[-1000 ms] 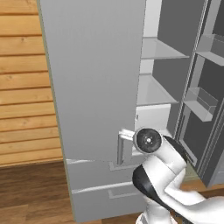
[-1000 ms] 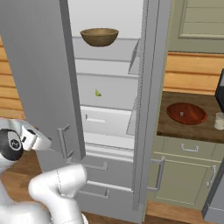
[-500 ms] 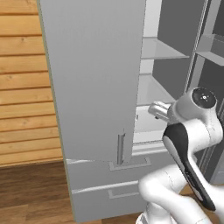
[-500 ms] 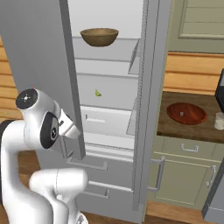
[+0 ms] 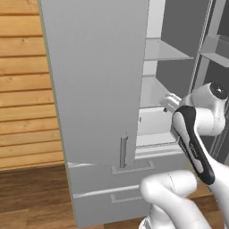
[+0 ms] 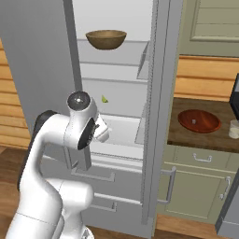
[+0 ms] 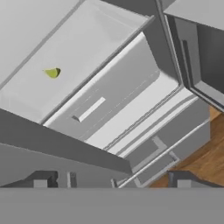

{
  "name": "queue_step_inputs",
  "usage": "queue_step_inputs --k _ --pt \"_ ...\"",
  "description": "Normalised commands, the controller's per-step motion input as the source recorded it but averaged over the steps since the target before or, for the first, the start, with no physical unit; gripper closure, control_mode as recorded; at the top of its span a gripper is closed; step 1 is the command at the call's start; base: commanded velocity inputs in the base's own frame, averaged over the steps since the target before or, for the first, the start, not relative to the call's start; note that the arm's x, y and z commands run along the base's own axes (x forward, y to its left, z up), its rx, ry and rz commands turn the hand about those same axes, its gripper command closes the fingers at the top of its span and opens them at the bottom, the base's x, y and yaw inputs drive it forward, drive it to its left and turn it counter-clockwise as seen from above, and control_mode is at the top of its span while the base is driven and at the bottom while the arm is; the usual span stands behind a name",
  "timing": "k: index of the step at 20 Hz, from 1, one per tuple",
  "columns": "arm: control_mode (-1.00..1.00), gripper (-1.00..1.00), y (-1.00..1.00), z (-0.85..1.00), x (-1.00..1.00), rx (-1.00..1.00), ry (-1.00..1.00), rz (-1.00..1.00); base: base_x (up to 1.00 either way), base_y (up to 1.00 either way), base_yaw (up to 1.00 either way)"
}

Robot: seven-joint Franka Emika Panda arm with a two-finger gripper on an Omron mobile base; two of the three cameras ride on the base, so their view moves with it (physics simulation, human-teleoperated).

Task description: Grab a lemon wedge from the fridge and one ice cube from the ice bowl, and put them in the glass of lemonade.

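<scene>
Now gripper [image 7: 109,180] wide open, empty, w/ lemon wedge [image 7: 52,72] on fridge [image 6: 154,116] shelf

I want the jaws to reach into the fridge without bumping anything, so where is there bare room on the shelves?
The middle shelf of the fridge is mostly bare: only the lemon wedge lies on it, with free white surface on both sides of it. The shelf above is taken in the middle by the tan wooden bowl, leaving bare room near its right side.

Tan bowl [image 6: 106,39] on shelf – beige cabinets [image 6: 196,191] right.
</scene>
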Motion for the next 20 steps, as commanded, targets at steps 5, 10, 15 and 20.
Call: queue_step_inputs --k 5,10,15,20 --pt "-1.0 -1.0 0.0 0.0 0.78 0.03 0.02 -0.01 0.0 0.0 0.0" --pt "-1.0 -1.0 0.04 -0.07 0.79 0.0 0.0 0.0 0.0 0.0 0.0" --pt "-1.0 -1.0 0.0 -0.08 0.6 0.01 0.0 0.13 0.0 0.0 0.0" --pt "-1.0 -1.0 0.39 0.0 0.31 0.0 0.0 0.04 0.0 0.0 0.0"
